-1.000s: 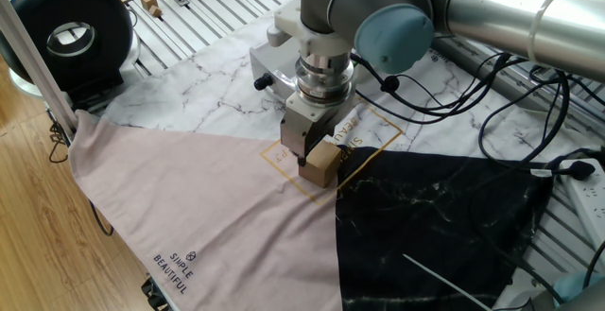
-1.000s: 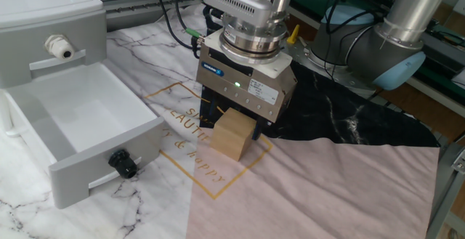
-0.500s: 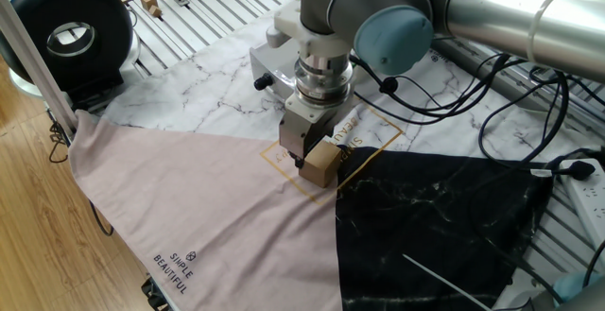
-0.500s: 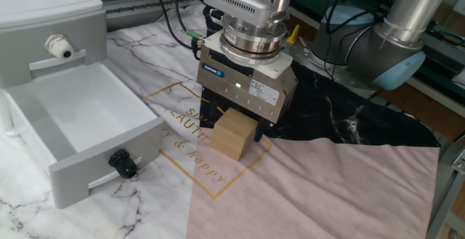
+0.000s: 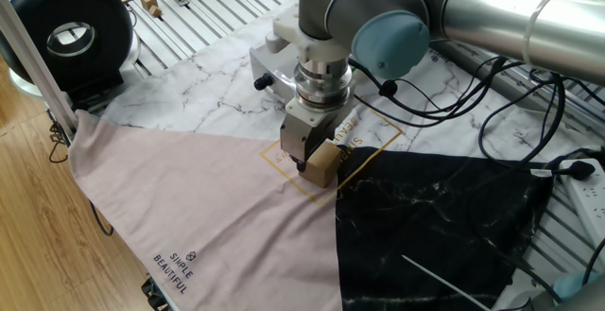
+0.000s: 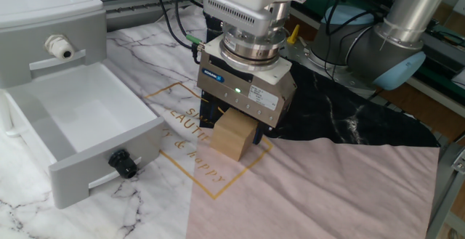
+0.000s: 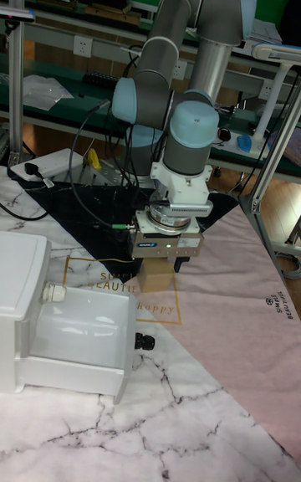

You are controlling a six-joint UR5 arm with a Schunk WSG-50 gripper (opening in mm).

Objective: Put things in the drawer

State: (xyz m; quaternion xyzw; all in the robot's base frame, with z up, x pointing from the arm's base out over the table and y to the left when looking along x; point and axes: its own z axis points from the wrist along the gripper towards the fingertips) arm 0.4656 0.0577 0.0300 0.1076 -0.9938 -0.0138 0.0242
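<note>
The tan-brown cube [image 6: 234, 136] [image 5: 323, 164] [image 7: 155, 277] rests on the cloth inside the gold printed square. My gripper [image 6: 234, 123] [image 5: 318, 162] [image 7: 157, 269] stands straight down over it, with a black finger tight against each side of the cube, shut on it. To the left, the white drawer [image 6: 102, 159] [image 7: 75, 377] is pulled open and shows nothing inside. Its black knob [image 6: 123, 164] faces the front. The white cabinet [image 6: 43, 21] stands behind it. In one fixed view the arm hides most of the drawer [image 5: 274, 60].
Pink cloth [image 5: 189, 207] and black cloth [image 5: 435, 226] cover the table's near side. A black round device [image 5: 66, 32] sits far left. Cables [image 5: 510, 112] and a power strip [image 5: 586, 198] lie to the right. Tiny wooden blocks [image 5: 149, 7] sit far off.
The wrist and gripper body have shifted very slightly downward. The cube looks to be in about the same spot.
</note>
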